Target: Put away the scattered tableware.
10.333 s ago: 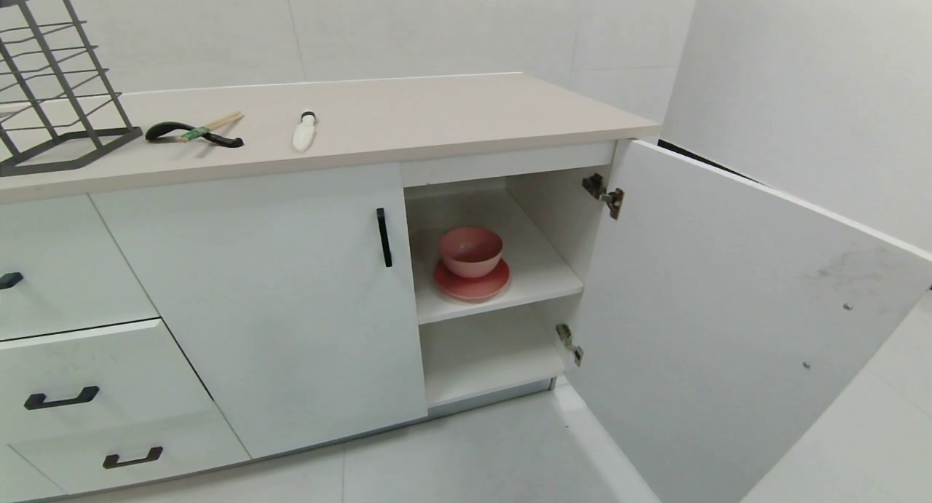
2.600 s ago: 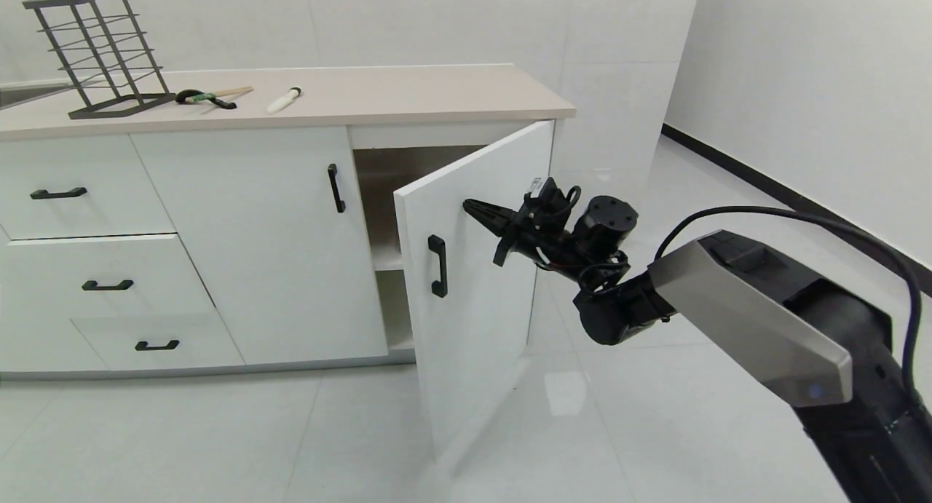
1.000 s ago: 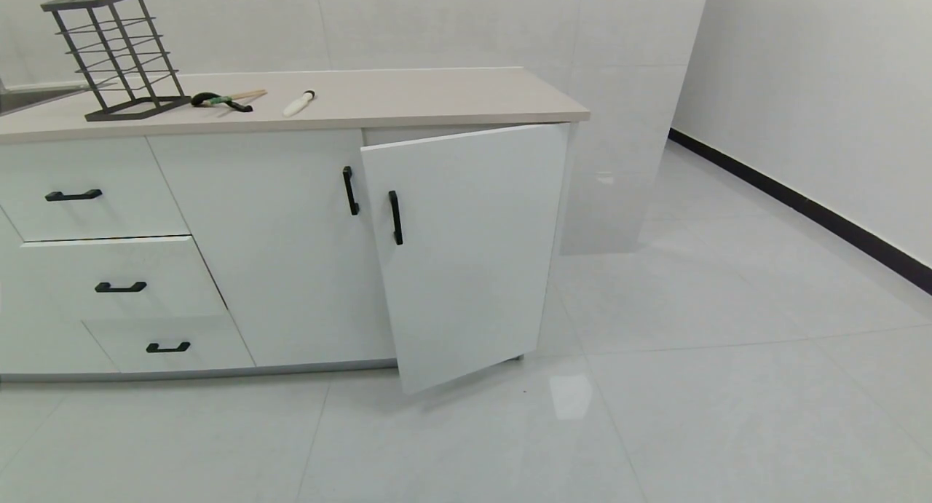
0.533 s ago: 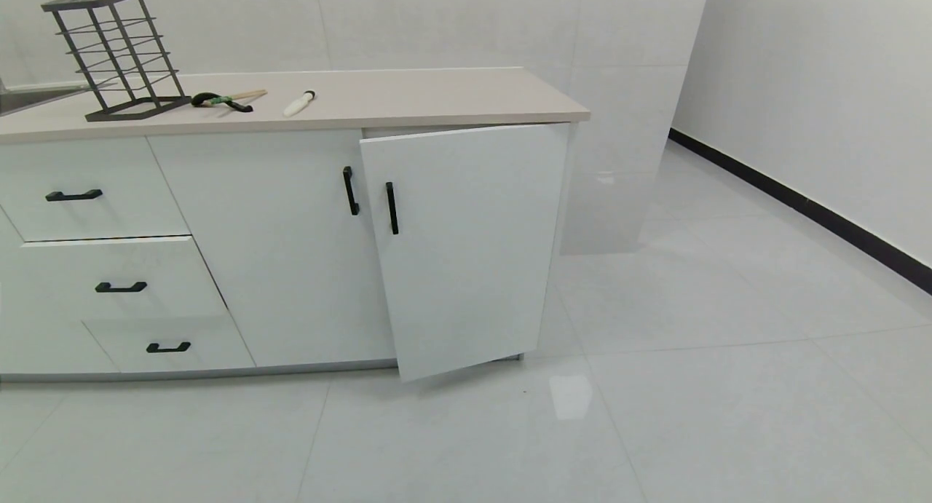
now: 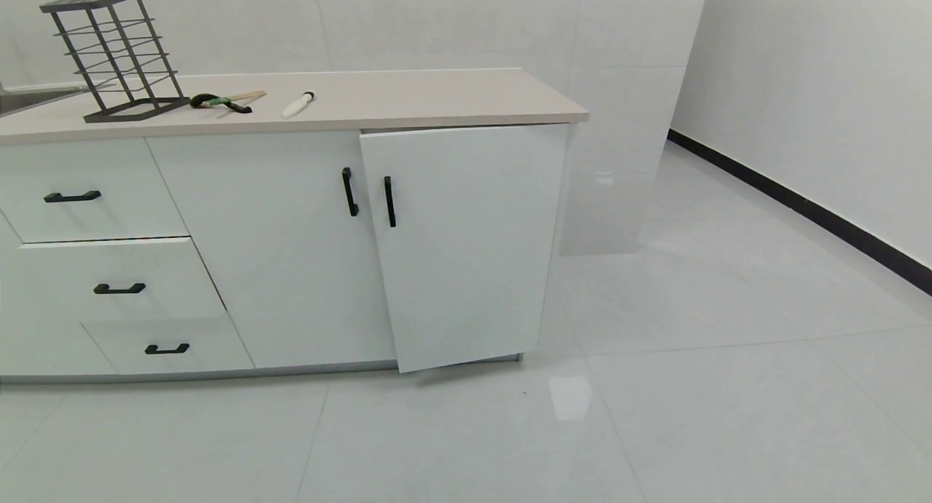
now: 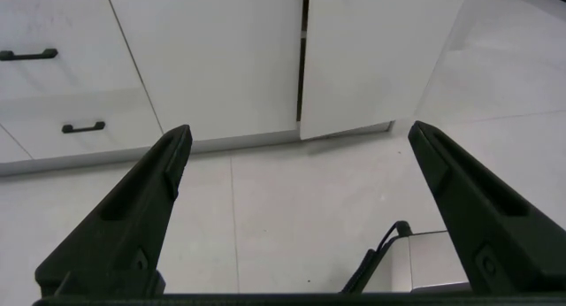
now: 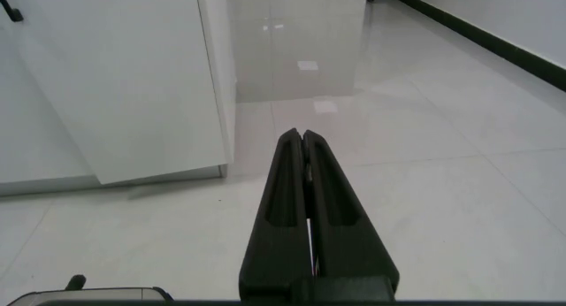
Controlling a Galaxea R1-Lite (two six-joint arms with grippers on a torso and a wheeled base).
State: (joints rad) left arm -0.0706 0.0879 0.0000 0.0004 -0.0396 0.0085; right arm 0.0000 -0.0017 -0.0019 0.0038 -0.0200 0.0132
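**Utensils out, door ajar**

A white flat cabinet door (image 5: 466, 244) hangs slightly ajar. Above and left of that door, on the beige bench (image 5: 437, 95), lie what seems a black spoon bundled with wooden chopsticks (image 5: 222, 101), and a white black-tipped utensil (image 5: 298, 104). Low before the door, the left end effector (image 6: 301, 131) gapes empty; the right end effector (image 7: 303, 138) is pressed closed on nothing. Likely trouble: the thin, flat utensils slipping from a pinch, or being overlooked.
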